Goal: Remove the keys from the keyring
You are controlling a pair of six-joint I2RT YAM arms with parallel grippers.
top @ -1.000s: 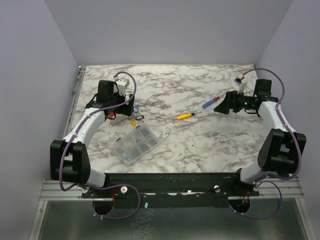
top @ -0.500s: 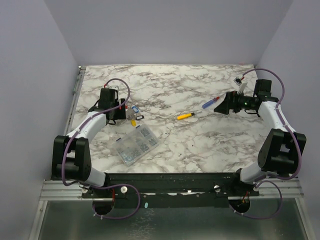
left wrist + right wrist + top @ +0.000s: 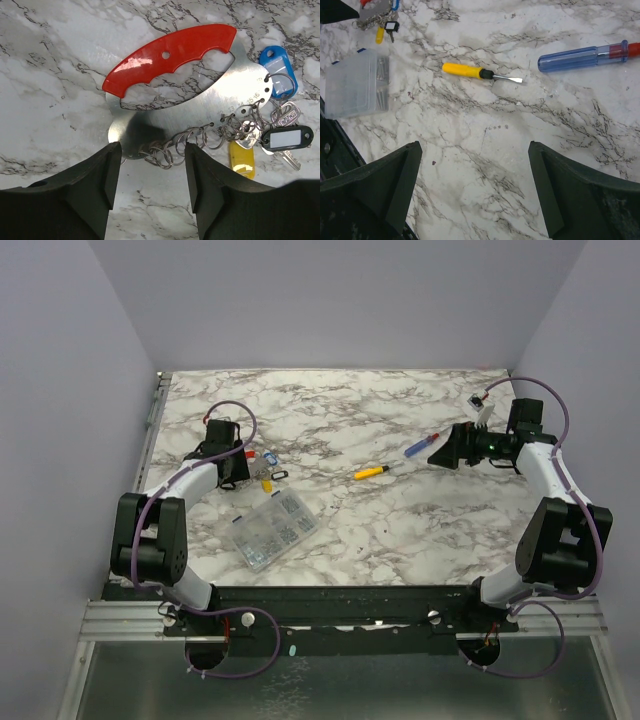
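Left wrist view: the keyring [image 3: 170,57] lay flat on the left part of the marble table [image 3: 50,75]. Its long axis ran lower left to upper right, with the red band along the upper edge and the grey plate below. The keys [image 3: 280,125] bunched at its right end on a chain of small rings [image 3: 190,142]. The left gripper [image 3: 151,152] stood partly open astride the plate's left end, gripping nothing. The right gripper [image 3: 475,147] was spread wide over the table near a yellow screwdriver [image 3: 467,71].

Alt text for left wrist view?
The left gripper, jaws apart, sits at the near end of the keyring, a red-and-grey plate flat on the marble table. Its keys, tagged blue, black and yellow, cluster at right.
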